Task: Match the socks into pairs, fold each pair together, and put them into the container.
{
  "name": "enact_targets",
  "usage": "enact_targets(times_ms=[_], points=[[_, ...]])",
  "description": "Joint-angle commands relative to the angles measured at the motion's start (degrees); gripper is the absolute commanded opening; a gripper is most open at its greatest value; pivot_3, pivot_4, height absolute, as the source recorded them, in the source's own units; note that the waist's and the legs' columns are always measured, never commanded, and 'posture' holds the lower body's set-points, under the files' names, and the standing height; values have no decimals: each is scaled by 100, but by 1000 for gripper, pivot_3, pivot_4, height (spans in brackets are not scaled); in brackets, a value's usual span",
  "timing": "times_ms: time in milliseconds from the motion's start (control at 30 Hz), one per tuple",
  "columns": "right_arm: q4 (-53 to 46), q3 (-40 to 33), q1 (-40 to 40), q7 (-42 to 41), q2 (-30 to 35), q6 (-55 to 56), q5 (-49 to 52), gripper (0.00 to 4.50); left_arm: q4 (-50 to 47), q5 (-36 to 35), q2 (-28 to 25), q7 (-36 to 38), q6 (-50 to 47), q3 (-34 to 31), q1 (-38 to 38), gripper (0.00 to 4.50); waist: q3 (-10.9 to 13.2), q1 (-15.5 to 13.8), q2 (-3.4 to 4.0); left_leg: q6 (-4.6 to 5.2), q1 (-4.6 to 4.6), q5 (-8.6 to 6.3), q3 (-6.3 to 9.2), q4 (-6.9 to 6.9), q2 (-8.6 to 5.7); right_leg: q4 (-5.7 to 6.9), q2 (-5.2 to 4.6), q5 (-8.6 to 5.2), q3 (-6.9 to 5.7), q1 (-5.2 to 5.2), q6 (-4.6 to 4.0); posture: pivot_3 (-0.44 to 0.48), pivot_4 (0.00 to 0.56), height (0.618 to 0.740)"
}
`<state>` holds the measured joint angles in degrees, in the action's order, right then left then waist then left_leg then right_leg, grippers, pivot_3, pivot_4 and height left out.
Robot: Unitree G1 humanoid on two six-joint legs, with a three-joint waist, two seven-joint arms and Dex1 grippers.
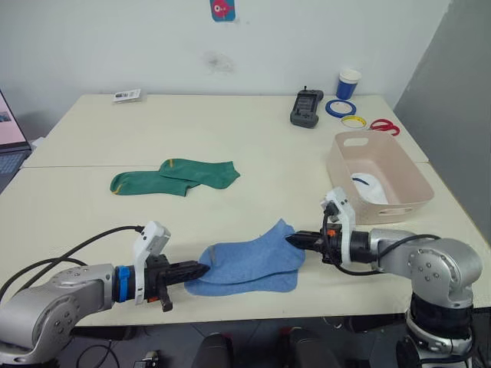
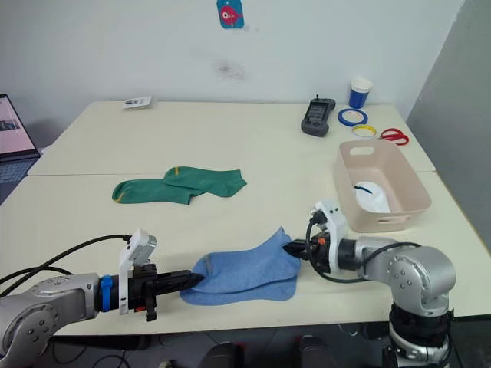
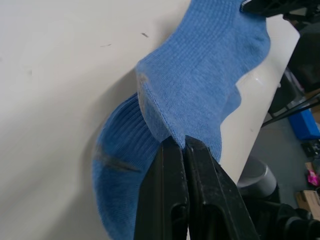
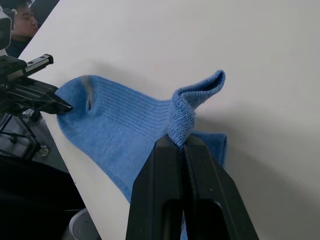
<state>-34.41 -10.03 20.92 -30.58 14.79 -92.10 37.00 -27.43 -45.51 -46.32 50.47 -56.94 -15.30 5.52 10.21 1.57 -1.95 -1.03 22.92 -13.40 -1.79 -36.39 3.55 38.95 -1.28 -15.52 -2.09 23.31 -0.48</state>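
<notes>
The two soft light blue ankle socks [image 1: 249,264] are shown stacked one on the other near the front edge of the cream table [image 1: 230,146], between the two arms. The left end of the upper sock is pinched by the left gripper [image 1: 201,270], its two black fingers clenched on the fabric; the right end, raised into a small peak, is clamped in the same way by the right gripper [image 1: 292,240]. The upper sock is thus held at both ends, low over the tabletop, with the other lying beneath it.

Farther back and to the left, the two green socks with yellow trim [image 1: 175,177] are seen lying overlapped and untouched. At the right, the pale pink rectangular plastic tub [image 1: 376,176] is seen to hold something white with a dark mark [image 1: 369,188], judged to be the white pair, already stowed.

The task is judged to be about a third done: the blue pair is matched, its fold is in hand, and its transfer remains, after which the green pair is to be folded and stowed.
</notes>
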Motion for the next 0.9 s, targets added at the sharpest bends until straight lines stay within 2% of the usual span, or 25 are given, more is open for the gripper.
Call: enact_targets(times_ms=[33,167,533,900], points=[[-351,-93,-197,293,-10,-40,201,33,-8,226,-113,22,307,102,78,0,0,-2,0,0,0,0,-1,0,-1,-1,0,0,1,0,0,0,150,740],[-445,-105,-449,461,12,-40,384,33,31,307,-209,142,422,192,164,0,0,-1,0,0,0,0,-1,5,0,-3,1,-2,0,2,-4,0,150,740],[-277,-20,-535,684,7,-40,424,33,322,492,-450,388,611,276,206,0,0,0,0,0,1,0,-1,26,0,-7,5,-6,-1,13,-10,0,150,740],[-348,263,-623,800,-87,-19,356,33,329,638,-343,235,738,447,239,0,0,0,0,0,2,0,0,33,3,-8,5,-10,-2,17,-14,0,150,740]])
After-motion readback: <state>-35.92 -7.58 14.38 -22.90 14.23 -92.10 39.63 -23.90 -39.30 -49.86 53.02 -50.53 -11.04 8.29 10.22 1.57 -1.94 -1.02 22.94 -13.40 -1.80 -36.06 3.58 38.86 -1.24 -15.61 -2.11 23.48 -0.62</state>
